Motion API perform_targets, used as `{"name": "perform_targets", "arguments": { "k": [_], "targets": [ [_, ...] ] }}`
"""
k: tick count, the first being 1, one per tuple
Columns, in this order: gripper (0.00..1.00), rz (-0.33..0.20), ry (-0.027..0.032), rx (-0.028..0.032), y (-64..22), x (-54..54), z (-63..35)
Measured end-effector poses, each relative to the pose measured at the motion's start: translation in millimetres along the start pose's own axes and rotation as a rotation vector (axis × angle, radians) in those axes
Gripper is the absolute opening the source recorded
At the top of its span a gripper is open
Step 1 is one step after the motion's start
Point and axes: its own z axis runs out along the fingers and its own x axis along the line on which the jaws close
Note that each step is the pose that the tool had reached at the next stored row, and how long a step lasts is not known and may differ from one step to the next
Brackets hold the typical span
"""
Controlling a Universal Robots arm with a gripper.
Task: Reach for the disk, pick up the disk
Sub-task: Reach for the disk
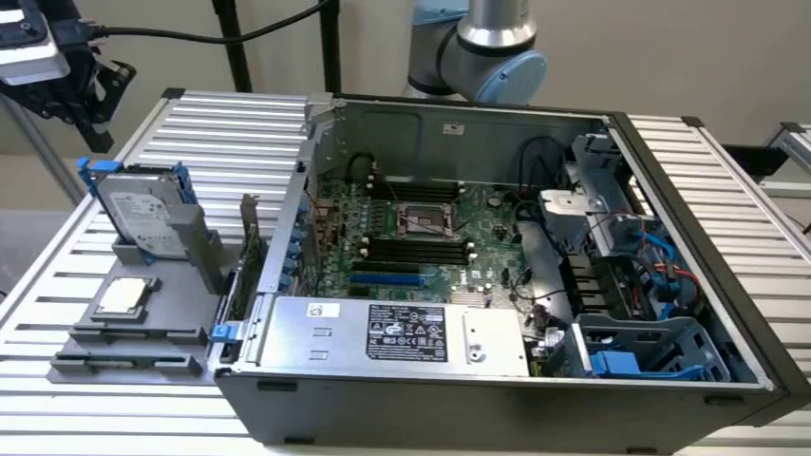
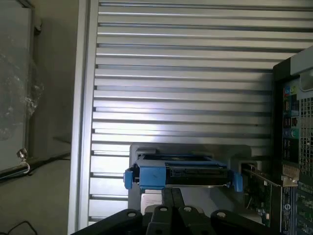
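Disk [image 1: 142,214] stands on edge in grey holder [image 1: 190,249] on table [image 1: 228,123], at exterior view's left of open PC case [image 1: 507,404], top edge exposed, presumably for access from above; gripper [image 1: 91,114] hangs over it, pinched shut, holding nothing.

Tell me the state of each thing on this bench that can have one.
End effector: shut, empty, above the hard drive, not touching it.
Hard drive: standing on edge in a grey stand, ungripped.
Processor chip: lying flat on a grey tray.
Computer case: on its side, panel off, interior exposed.
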Motion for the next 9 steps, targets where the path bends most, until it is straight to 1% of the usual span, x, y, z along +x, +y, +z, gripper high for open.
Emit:
{"name": "perform_targets", "arguments": {
  "k": [9],
  "targets": [
    [0.11, 0.000, 0.0000, 0.0000, 0.0, 0.0, 0.0]
  ]
}}
